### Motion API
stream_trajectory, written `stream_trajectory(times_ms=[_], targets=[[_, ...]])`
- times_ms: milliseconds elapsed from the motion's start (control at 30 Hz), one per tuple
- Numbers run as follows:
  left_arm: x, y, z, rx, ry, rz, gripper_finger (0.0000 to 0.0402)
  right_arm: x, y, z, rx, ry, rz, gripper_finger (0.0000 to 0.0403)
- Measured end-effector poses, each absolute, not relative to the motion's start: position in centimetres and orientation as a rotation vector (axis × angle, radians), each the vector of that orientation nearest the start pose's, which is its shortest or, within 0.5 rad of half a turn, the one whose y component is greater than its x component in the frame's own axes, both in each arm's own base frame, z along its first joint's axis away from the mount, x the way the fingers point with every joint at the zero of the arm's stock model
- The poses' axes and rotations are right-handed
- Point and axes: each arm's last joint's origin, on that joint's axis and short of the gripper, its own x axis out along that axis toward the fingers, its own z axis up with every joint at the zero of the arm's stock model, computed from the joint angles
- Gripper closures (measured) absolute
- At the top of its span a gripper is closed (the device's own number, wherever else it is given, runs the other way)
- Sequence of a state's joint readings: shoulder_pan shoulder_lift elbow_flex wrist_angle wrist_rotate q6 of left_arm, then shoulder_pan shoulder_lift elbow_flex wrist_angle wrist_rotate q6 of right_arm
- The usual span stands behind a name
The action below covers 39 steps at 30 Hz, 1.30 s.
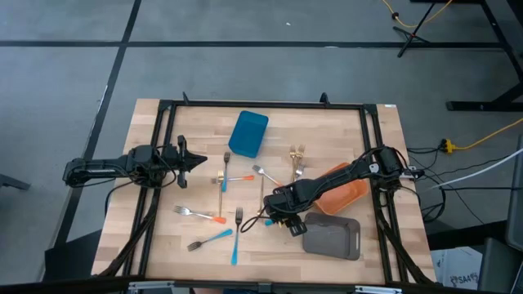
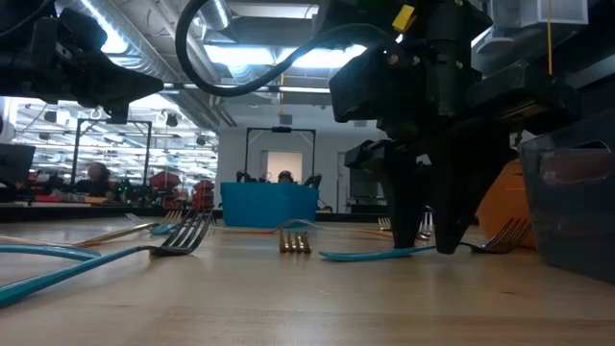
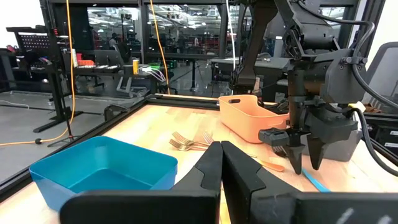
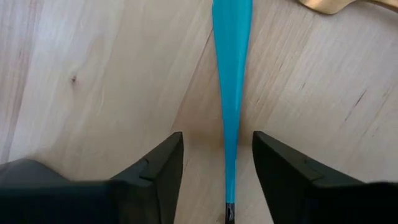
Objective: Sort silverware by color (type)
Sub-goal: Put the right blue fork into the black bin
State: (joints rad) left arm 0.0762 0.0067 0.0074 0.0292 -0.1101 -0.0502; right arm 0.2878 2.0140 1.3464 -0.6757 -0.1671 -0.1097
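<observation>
note right gripper (image 4: 214,177) spread, fingers straddling blue-handled fork (image 4: 231,93) flat on counter (image 4: 81,81), not pinching. left gripper (image 3: 221,168) pressed together near counter's left edge.

pale wood table (image 1: 343,131); blue bin (image 1: 248,133), orange bin (image 1: 350,194), grey bin (image 1: 333,237); forks with blue handles (image 4: 232,74), orange handles (image 1: 214,219), or all gold (image 1: 297,155).
</observation>
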Motion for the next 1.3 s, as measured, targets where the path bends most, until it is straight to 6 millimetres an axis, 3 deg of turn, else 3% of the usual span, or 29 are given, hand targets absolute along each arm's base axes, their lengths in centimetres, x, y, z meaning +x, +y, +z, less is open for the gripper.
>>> stream_trajectory(times_ms=[567,1300], targets=[[9.69,1.06,16.84,-0.051,-0.035,0.185,0.0401,36.76,11.34,14.36,-0.183,1.328,0.444,0.0285],[9.69,1.06,16.84,-0.051,-0.035,0.186,0.0401,37.12,11.02,13.46,-0.144,1.338,0.469,0.0292]])
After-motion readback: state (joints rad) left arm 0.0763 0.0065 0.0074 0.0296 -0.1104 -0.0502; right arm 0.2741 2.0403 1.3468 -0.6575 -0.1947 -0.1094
